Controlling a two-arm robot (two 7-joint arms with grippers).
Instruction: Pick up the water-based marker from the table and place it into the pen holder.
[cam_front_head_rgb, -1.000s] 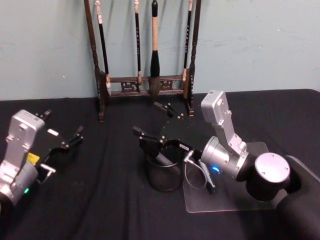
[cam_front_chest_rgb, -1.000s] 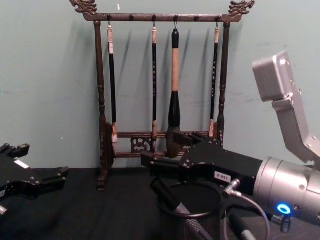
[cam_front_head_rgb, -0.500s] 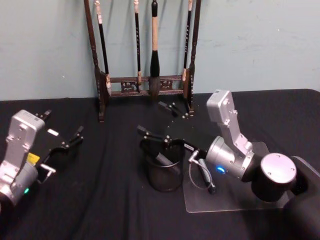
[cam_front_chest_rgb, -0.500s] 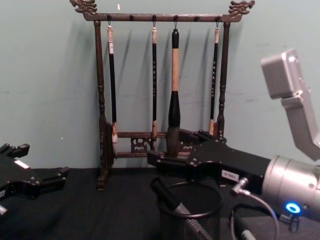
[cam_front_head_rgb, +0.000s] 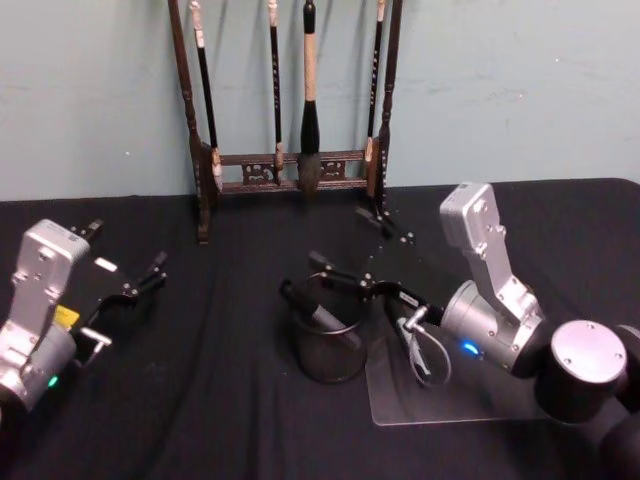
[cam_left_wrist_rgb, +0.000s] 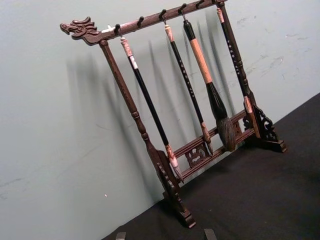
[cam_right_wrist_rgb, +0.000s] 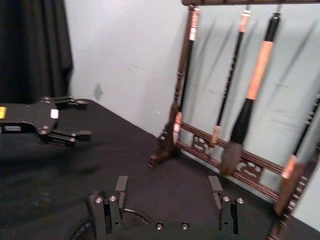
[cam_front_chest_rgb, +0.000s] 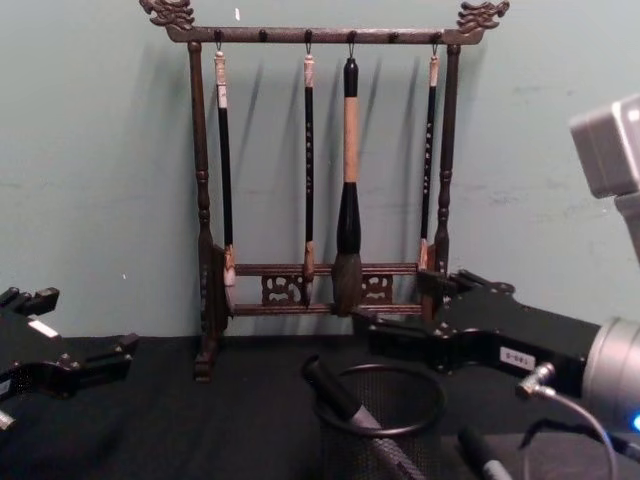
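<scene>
Dark water-based marker (cam_front_head_rgb: 312, 308) leaning inside round black wire-mesh pen holder (cam_front_head_rgb: 325, 362) mid black-clothed desk (cam_front_head_rgb: 200, 400), right gripper (cam_front_head_rgb: 338, 236) spread wide, empty, just behind it, left gripper (cam_front_head_rgb: 128, 247) spread wide near left edge

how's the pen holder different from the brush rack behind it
The holder is a short round black mesh cup; the rack is a tall dark wooden frame with carved ends. The holder has one marker leaning inside; the rack has four brushes hanging. The holder stands mid-table by the open right pincer; the rack stands back at the wall. Both are upright on the black table. The left pincer sits idle far left.
</scene>
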